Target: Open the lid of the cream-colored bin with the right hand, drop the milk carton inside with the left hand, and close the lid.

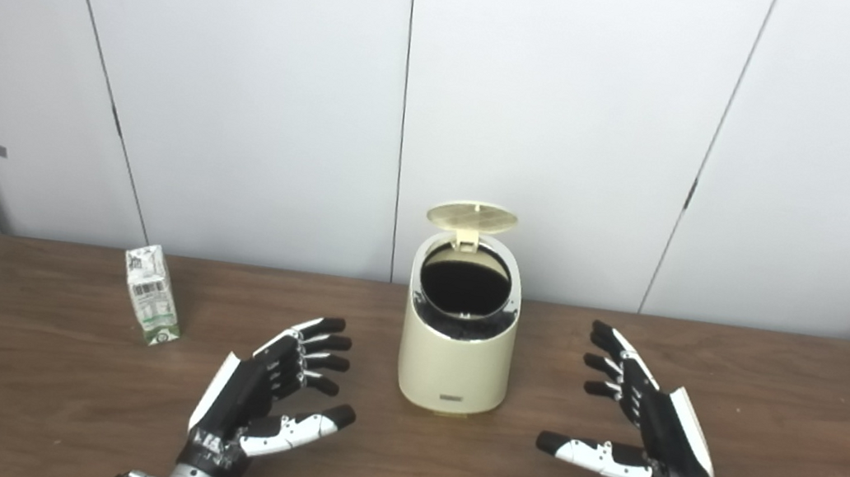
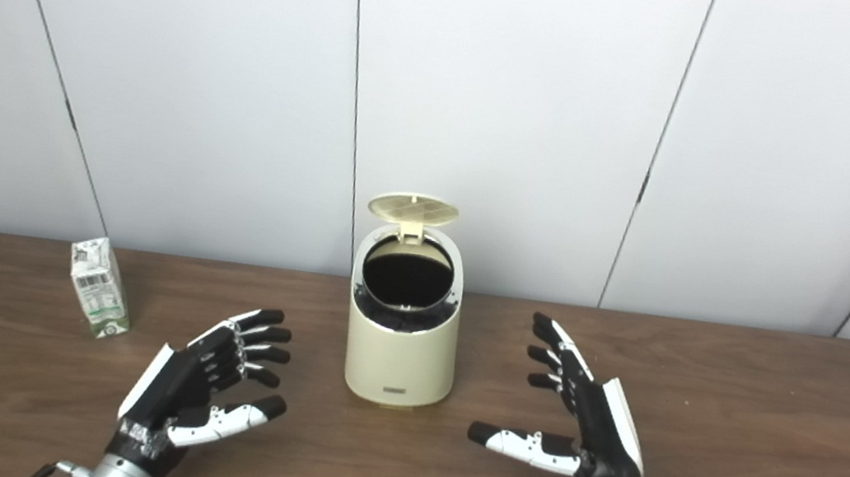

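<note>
The cream-colored bin [image 1: 455,359] stands upright at the table's middle. Its lid [image 1: 472,218] is flipped up at the back and the dark opening shows. The milk carton [image 1: 152,294], white with green print, stands upright on the table to the left, behind my left hand. My left hand [image 1: 269,391] is open and empty, hovering left of the bin, fingers spread toward it. My right hand [image 1: 640,423] is open and empty, right of the bin, thumb pointing left. Neither hand touches anything.
The brown wooden table [image 1: 798,424] reaches the white panelled wall [image 1: 576,110] behind. Its rounded corners show at far left and far right.
</note>
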Controlling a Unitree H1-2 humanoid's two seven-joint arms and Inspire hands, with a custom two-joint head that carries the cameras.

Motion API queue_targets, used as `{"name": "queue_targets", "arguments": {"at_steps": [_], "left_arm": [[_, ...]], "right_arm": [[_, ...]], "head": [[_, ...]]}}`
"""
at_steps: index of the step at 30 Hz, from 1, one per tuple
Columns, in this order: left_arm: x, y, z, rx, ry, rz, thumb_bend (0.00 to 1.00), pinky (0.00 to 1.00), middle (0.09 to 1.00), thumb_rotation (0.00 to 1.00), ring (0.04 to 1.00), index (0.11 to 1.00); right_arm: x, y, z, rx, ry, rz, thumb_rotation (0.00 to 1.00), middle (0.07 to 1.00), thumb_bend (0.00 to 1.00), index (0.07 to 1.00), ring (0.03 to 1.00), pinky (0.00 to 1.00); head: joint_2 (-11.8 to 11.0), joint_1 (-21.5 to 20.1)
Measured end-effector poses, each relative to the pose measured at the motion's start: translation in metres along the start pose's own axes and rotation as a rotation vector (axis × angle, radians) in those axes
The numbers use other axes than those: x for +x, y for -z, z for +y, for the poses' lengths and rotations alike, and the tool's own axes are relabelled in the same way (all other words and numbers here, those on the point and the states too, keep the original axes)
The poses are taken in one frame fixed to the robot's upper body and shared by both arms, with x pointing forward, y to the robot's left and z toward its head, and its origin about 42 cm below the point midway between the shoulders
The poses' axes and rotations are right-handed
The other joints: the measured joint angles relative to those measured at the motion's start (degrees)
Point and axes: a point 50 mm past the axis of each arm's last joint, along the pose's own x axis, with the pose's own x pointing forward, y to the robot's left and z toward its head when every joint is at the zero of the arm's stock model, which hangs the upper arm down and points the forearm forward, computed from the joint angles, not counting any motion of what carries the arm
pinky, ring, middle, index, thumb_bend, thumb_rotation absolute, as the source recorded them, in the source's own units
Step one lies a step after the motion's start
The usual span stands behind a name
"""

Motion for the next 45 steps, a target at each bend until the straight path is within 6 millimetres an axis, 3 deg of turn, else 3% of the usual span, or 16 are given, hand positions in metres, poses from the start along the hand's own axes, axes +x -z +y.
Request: {"name": "queue_targets", "arguments": {"at_steps": [4,7,12,20,24,28,38,45], "left_arm": [[0.000,0.008,-0.011,0.002,0.019,0.015,0.73,0.62,0.778,0.11,0.719,0.843],[0.005,0.010,-0.020,-0.008,0.025,0.006,0.74,0.62,0.779,0.10,0.723,0.841],[0.012,0.011,-0.031,0.001,0.028,0.004,0.77,0.62,0.779,0.14,0.721,0.848],[0.013,0.010,-0.028,0.018,-0.013,-0.006,0.76,0.58,0.781,0.12,0.699,0.845],[0.010,0.003,-0.005,0.057,-0.057,-0.025,0.73,0.49,0.752,0.09,0.618,0.822],[0.009,-0.018,0.029,0.141,-0.099,-0.079,0.70,0.48,0.705,0.05,0.587,0.763],[0.010,-0.062,0.089,0.292,-0.169,-0.127,0.71,0.55,0.685,0.00,0.608,0.723],[0.019,-0.087,0.121,0.366,-0.213,-0.170,0.73,0.53,0.687,0.06,0.620,0.736]], "right_arm": [[-0.003,0.007,-0.005,0.002,-0.010,0.003,0.19,0.938,0.81,0.954,0.884,0.79],[-0.008,0.012,-0.009,0.000,-0.020,0.018,0.16,0.947,0.78,0.960,0.890,0.79],[-0.011,0.013,-0.013,-0.015,-0.032,0.030,0.29,0.925,0.80,0.944,0.859,0.73],[-0.010,0.009,-0.014,-0.024,-0.030,0.017,0.33,0.910,0.84,0.921,0.819,0.60],[-0.010,0.010,-0.017,-0.030,-0.031,0.018,0.34,0.906,0.86,0.914,0.812,0.57],[-0.010,0.011,-0.021,-0.041,-0.034,0.022,0.38,0.898,0.88,0.906,0.800,0.55],[-0.001,0.010,-0.022,-0.042,-0.042,0.013,0.41,0.900,0.88,0.910,0.805,0.54],[-0.001,0.010,-0.022,-0.042,-0.048,0.012,0.41,0.896,0.88,0.908,0.800,0.54]], "head": [[-1.5,3.4],[-4.5,10.4],[-5.2,12.1],[-5.1,12.4],[-4.9,13.0],[-4.9,13.4],[-4.8,13.7],[-4.5,13.8]]}}
